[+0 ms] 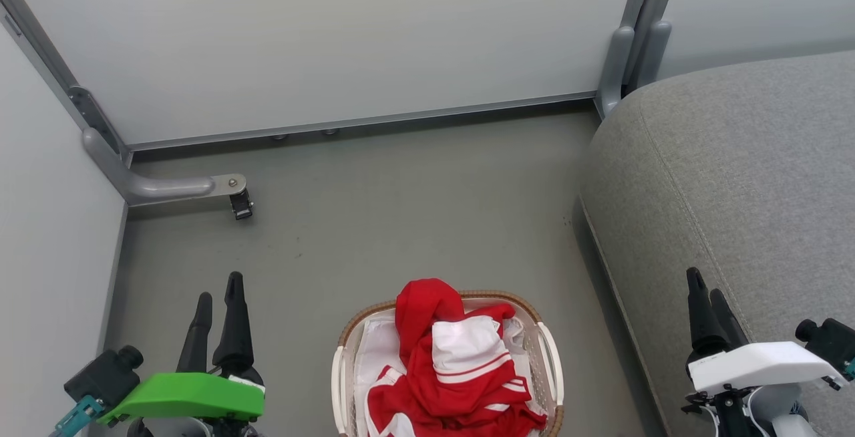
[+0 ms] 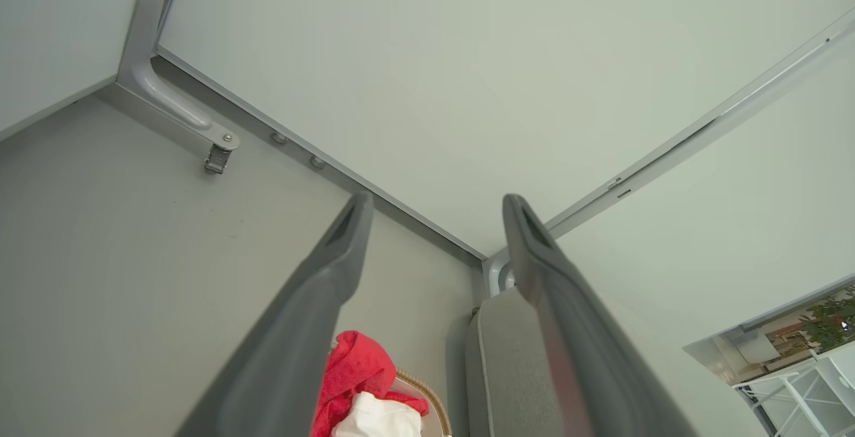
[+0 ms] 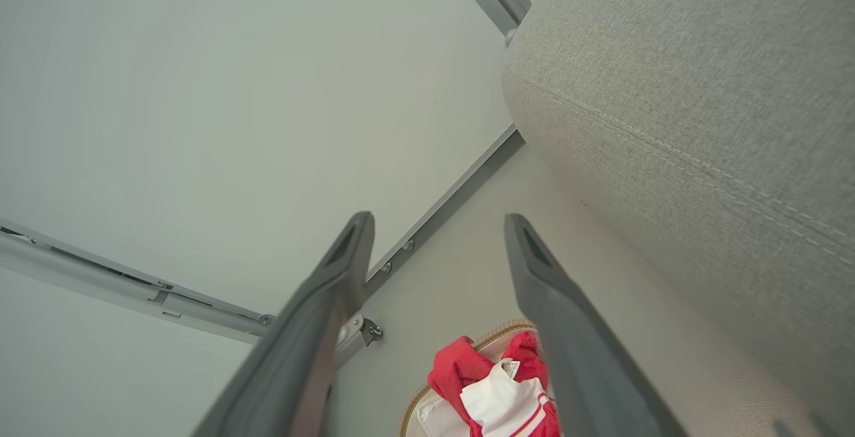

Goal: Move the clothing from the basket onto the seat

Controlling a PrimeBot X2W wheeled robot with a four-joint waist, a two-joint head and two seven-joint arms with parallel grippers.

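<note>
Left gripper (image 1: 220,288) and right gripper (image 1: 705,282), fingers spread and empty, stand either side of the basket (image 1: 549,357), apart from it. Crumpled red clothing (image 1: 417,317) with white striped panels is heaped in this perforated, woven-rimmed oval; its label (image 3: 511,368) is illegible. The grey fabric seat (image 1: 735,176), seam-stitched, lies right.

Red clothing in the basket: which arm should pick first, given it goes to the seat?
Right, probably. Both the left gripper and right gripper are open, empty, flanking the basket about equally, but the right one sits by the grey seat, so carrying the red clothing across looks shorter.
</note>
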